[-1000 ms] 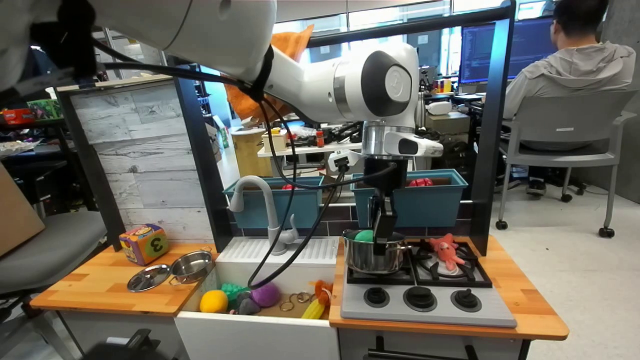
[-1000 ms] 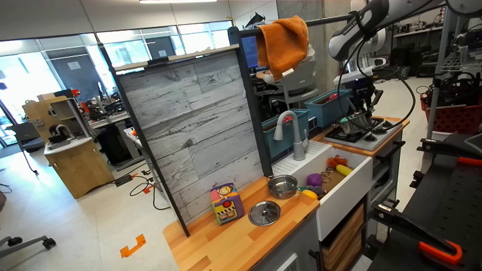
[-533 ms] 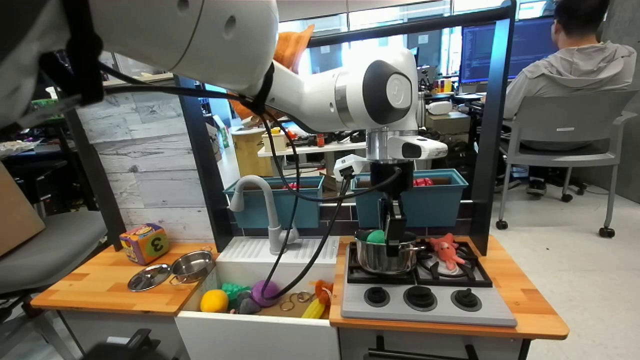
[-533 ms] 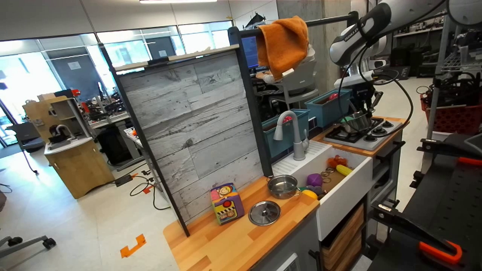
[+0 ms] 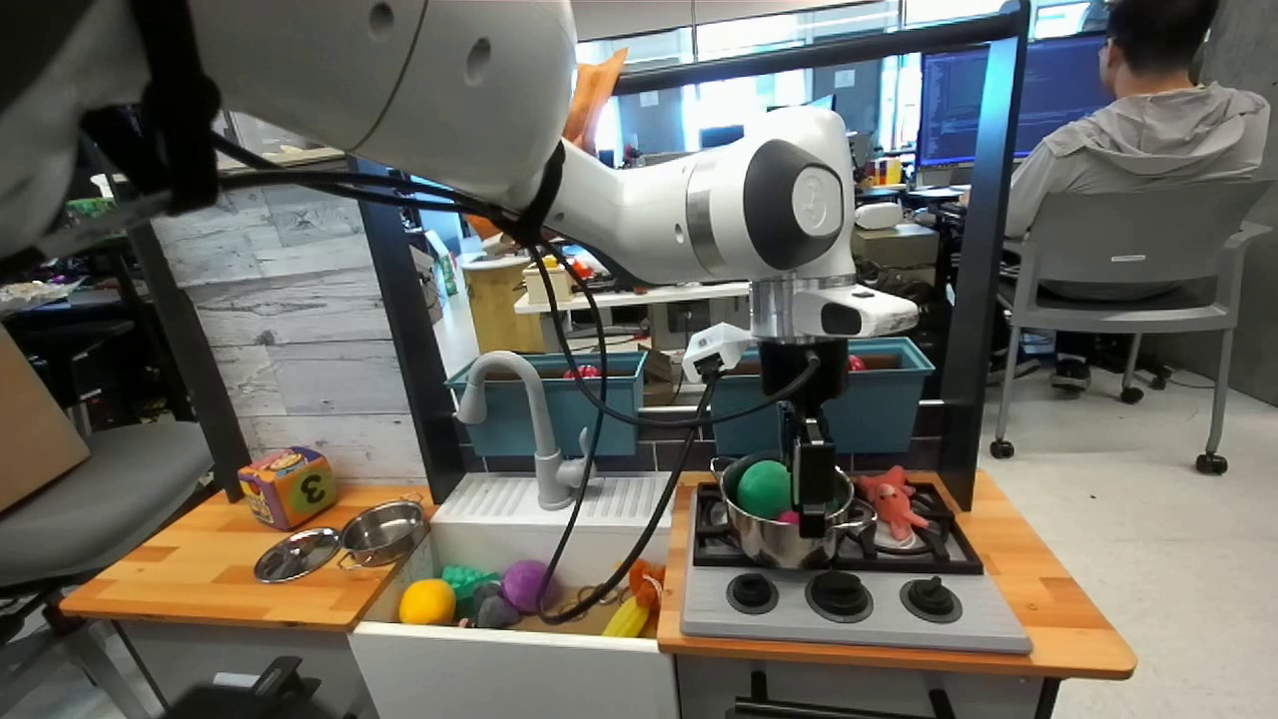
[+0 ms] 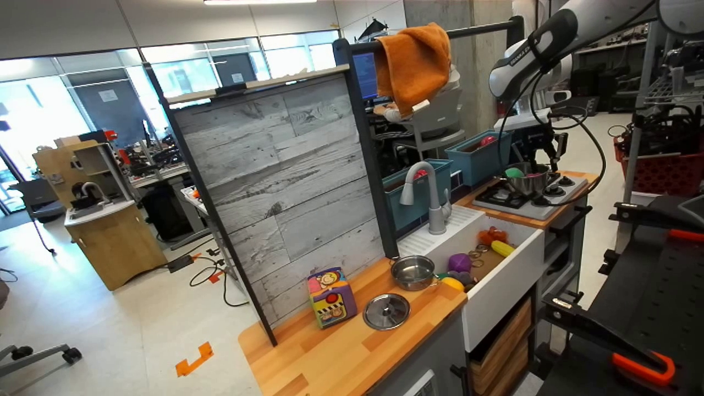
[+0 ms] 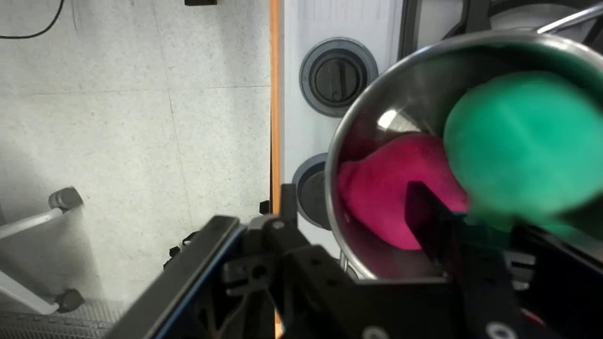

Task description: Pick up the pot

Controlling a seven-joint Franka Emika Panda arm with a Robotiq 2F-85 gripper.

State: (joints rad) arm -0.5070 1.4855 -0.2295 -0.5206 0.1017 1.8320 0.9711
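Note:
The pot (image 5: 764, 540), shiny silver, is at the stove's front-left burner in both exterior views and leans toward the stove's front. A green round toy (image 7: 523, 141) and a pink soft toy (image 7: 391, 188) lie inside it. In the wrist view the pot (image 7: 395, 118) fills the right half. My gripper (image 7: 352, 188) stands open, its fingers well apart. One finger is outside the pot's near wall and the other is over the inside, with the rim passing between them and no grip visible. Whether the pot's base rests flat is hidden.
An orange-pink starfish toy (image 5: 892, 504) sits on the neighbouring burner. Left of the stove (image 5: 704, 609) are a faucet (image 5: 542, 419) and a sink full of toys. A shallow silver bowl (image 5: 384, 534) and a lid (image 5: 298, 555) lie on the left counter. Blue planters (image 5: 869, 404) stand behind.
My arm has moved right, lower and toward the stove's front. The pot has shifted the same way and tipped forward, showing more of its contents. The jaws have gone from shut to open.

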